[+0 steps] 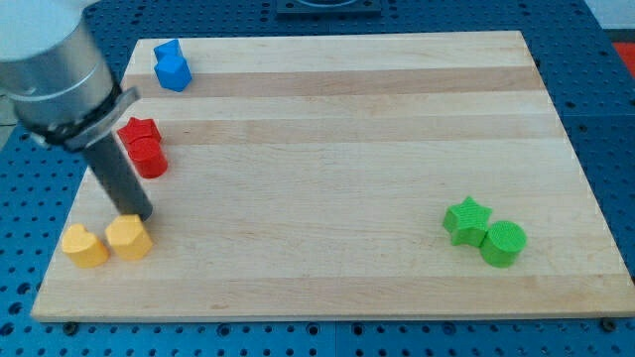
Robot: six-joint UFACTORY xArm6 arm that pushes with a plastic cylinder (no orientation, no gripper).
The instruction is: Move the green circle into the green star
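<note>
The green circle [503, 243] sits at the view's lower right, touching the green star [466, 220] on the star's right side. My tip [142, 215] is far away at the view's lower left, just above a yellow hexagon block [129, 238]. The rod slants up to the grey arm at the view's top left.
A second yellow block [84, 246] lies left of the yellow hexagon. A red star [139, 131] and a red circle [149, 158] sit together at the view's left. A blue block [173, 66] is at the top left. The wooden board [337, 129] rests on a blue perforated table.
</note>
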